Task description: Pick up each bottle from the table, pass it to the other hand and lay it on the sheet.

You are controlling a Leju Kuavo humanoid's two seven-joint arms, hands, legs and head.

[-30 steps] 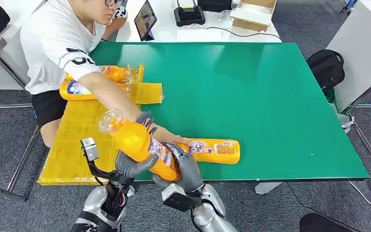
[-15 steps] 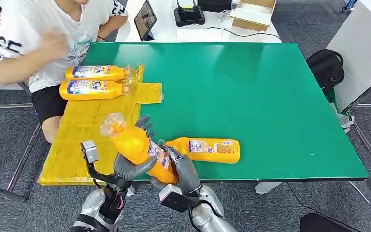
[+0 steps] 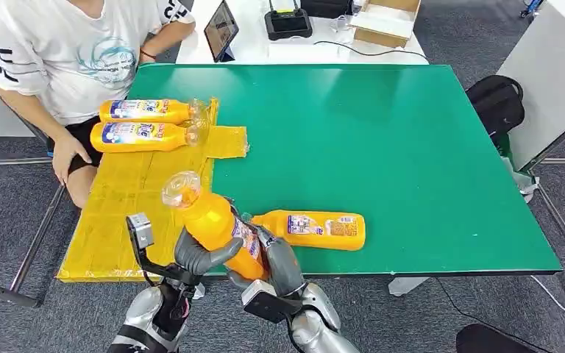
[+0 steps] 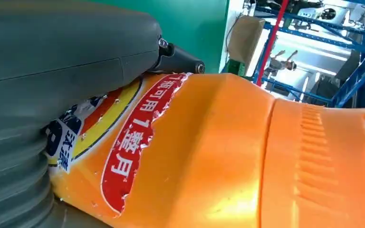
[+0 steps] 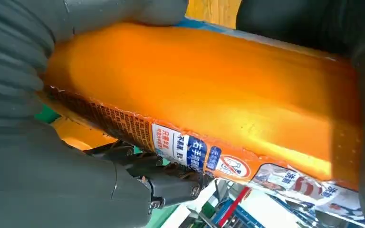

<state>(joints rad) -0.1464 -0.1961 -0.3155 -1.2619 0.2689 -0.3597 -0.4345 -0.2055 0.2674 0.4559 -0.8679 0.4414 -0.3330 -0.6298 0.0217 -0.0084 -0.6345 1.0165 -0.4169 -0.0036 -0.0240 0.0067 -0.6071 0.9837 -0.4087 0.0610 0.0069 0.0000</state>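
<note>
I'm holding one bottle (image 3: 217,220) tilted above the table's (image 3: 382,140) near edge, my left hand (image 3: 200,254) and right hand (image 3: 279,257) both gripping it. Another bottle (image 3: 313,229) is lying just right. Two bottles (image 3: 143,123) are lying on the sheet (image 3: 129,198), far left.

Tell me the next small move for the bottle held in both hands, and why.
Probably the right hand should let go, leaving the held bottle to the left hand. Both hands grip that bottle above the table's near edge, so the pass looks half done. The yellow sheet lies on the left hand's side, with two bottles already on it. One more bottle waits on the table.
</note>
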